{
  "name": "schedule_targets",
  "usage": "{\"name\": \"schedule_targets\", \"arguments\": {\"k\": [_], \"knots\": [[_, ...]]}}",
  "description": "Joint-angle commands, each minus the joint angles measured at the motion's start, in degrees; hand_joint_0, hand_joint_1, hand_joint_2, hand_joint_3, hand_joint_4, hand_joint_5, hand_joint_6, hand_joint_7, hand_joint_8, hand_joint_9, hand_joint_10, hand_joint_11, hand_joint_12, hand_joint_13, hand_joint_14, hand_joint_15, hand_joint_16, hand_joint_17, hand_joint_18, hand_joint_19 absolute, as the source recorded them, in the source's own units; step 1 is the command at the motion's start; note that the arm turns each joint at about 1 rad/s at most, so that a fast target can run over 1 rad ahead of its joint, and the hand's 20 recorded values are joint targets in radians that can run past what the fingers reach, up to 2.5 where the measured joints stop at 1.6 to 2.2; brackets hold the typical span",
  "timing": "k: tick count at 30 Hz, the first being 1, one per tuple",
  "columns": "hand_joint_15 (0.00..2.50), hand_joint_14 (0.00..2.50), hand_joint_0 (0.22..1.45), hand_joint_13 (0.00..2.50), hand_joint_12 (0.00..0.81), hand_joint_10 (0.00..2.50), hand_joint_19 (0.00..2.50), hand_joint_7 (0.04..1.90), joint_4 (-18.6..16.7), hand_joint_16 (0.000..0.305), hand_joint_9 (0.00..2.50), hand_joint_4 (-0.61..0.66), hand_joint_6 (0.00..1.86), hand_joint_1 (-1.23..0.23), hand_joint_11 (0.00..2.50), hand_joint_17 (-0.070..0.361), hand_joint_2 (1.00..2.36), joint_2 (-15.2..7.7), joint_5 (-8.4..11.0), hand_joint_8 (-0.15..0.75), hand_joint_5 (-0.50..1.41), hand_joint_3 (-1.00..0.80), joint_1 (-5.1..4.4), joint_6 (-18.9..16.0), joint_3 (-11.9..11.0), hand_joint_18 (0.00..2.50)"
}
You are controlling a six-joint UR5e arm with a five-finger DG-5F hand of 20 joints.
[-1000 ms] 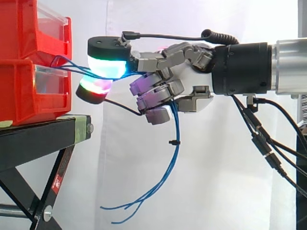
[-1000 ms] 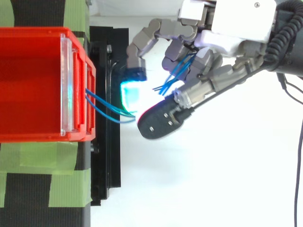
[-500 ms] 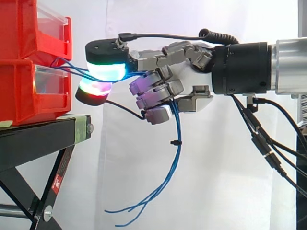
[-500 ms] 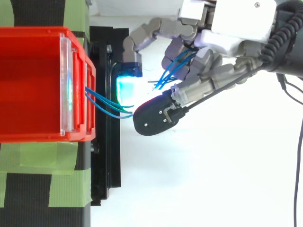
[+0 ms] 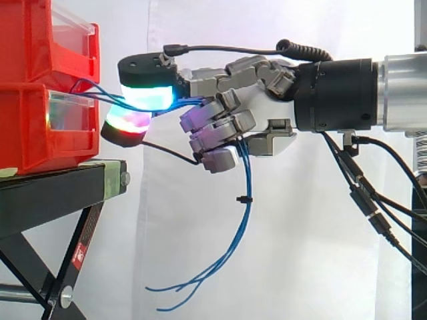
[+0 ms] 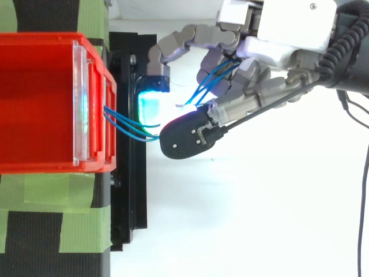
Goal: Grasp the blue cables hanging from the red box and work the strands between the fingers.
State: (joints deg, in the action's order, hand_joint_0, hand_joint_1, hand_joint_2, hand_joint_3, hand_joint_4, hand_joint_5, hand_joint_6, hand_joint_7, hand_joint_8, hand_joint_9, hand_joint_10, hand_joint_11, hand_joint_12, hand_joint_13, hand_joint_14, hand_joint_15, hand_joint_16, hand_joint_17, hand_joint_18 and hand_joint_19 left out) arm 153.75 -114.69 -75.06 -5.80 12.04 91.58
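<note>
side view: reaching in from the right edge with hand (image 5: 260,113), fingers curled and clamped on blue cables (image 5: 245,193). pinching the strands between two outstretched glowing fingertips (image 5: 148,97), cyan-green above, red-green below, just off the front edge of red box (image 5: 40,127). narrow gap to the box front, contact not clear. exiting the box front right under upper red bin (image 5: 47,40), then running short and near level to the pads. threading on through the curled magenta-lit fingers, then hanging free under the hand, loose ends curling left near the frame bottom. small black tie (image 5: 241,198) on one strand partway down. sitting on black stand (image 5: 60,193), with the stand's right edge about under the lower pad. open room below the hand and right of the stand, against white curtain (image 5: 300,267).

top view: entering from upper right with same hand (image 6: 271,46), pads over the stand's black ledge (image 6: 130,202), close beside the bin's front lip. short blue run (image 6: 124,124) from lip to pads. green tape (image 6: 34,190) on the stand beside the bin. open white space right of and below the hand.
</note>
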Motion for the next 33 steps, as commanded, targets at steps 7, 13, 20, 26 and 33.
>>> {"name": "schedule_targets", "arguments": {"k": [7, 13, 20, 26, 33], "knots": [[1.54, 2.50, 1.11, 1.75, 0.598, 2.50, 0.84, 0.98, -0.03, 0.228, 1.31, 0.14, 1.23, -0.75, 2.50, 0.171, 1.01, -0.01, 0.00, 0.481, 0.04, -0.02, 0.00, 0.00, 0.00, 2.46], [1.54, 2.50, 0.91, 1.75, 0.598, 2.50, 0.84, 0.94, -0.03, 0.228, 1.31, 0.15, 1.51, -0.81, 2.50, 0.171, 1.01, -0.01, 0.00, 0.481, -0.09, -0.63, 0.00, 0.00, 0.00, 2.46], [1.54, 2.50, 0.98, 1.75, 0.598, 2.50, 0.84, 1.20, -0.03, 0.228, 1.31, -0.08, 1.54, -0.76, 2.50, 0.171, 1.40, -0.01, 0.00, 0.481, -0.09, -0.23, 0.00, 0.00, 0.00, 2.46], [1.54, 2.50, 1.10, 1.75, 0.598, 2.50, 0.84, 1.23, -0.03, 0.228, 1.31, 0.13, 0.64, -0.59, 2.50, 0.171, 1.10, -0.01, 0.00, 0.481, 0.34, -0.08, 0.00, 0.00, 0.00, 2.46], [1.54, 2.50, 1.21, 1.75, 0.598, 2.50, 0.84, 1.20, -0.03, 0.228, 1.31, 0.10, 0.91, -0.66, 2.50, 0.171, 1.01, -0.01, -0.09, 0.481, 0.28, -0.08, 0.00, 0.00, 0.00, 2.46]]}}
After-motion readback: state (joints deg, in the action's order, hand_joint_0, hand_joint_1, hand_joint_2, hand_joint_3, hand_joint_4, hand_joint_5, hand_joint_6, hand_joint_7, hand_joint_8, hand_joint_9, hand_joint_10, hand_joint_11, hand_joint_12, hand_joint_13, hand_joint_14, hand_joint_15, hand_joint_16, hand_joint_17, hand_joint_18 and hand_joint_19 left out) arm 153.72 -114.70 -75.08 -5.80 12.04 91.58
